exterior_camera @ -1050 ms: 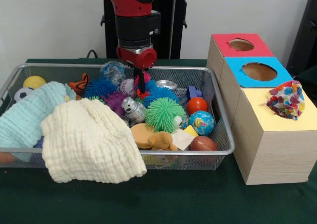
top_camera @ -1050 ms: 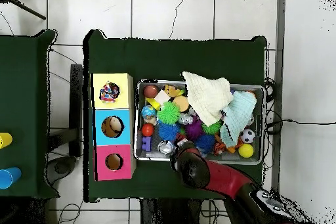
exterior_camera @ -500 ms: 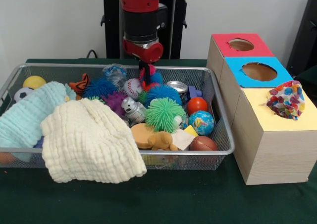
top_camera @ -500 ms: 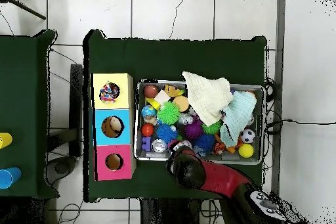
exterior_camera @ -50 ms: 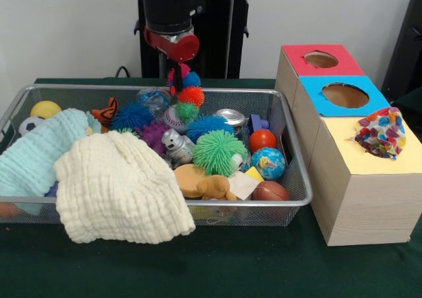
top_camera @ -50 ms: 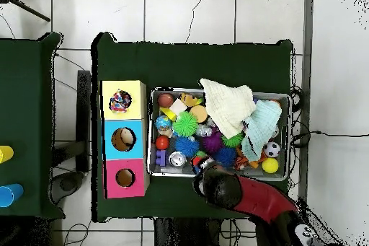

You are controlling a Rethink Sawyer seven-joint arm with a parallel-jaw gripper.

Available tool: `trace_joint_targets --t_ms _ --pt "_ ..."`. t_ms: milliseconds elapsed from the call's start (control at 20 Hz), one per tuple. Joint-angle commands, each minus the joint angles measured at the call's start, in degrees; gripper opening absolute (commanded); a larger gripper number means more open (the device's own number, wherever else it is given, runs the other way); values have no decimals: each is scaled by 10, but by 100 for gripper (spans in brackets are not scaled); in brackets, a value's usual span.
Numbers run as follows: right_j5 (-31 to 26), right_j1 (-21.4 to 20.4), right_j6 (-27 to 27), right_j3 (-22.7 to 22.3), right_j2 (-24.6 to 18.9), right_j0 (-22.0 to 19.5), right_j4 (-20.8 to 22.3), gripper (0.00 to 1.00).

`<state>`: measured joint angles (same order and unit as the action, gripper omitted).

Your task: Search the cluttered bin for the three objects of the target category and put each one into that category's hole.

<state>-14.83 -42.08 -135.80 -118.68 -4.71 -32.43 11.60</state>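
Note:
My gripper hangs over the back middle of the wire bin, shut on a multicoloured spiky toy made of blue, red and green puffs. The toy dangles still inside the bin, just over the clutter. Below it lie a blue spiky ball, a green spiky ball and a purple one. At the right stand three boxes with round holes: red, blue and yellow, the yellow hole plugged by a mottled ball. In the overhead view the arm's wrist hides the gripper.
A cream cloth drapes over the bin's front rim, and a pale blue cloth lies at its left. A globe ball, red ball, brown football and a tin crowd the right side.
The gripper rose and shifted left in the front view, lifting the multicoloured spiky toy off the pile.

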Motion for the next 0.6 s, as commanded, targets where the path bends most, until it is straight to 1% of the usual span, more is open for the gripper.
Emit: trace_joint_targets --t_ms 50,350,450,550,600 --pt "-60 -33 55 61 -8 -13 41 0" --pt "-67 -25 74 93 -15 -31 75 0" --pt "-70 -22 71 97 -20 -34 81 0" --pt "-66 -20 64 91 -29 -39 82 0" --pt "-61 -15 57 81 -40 -43 77 0"
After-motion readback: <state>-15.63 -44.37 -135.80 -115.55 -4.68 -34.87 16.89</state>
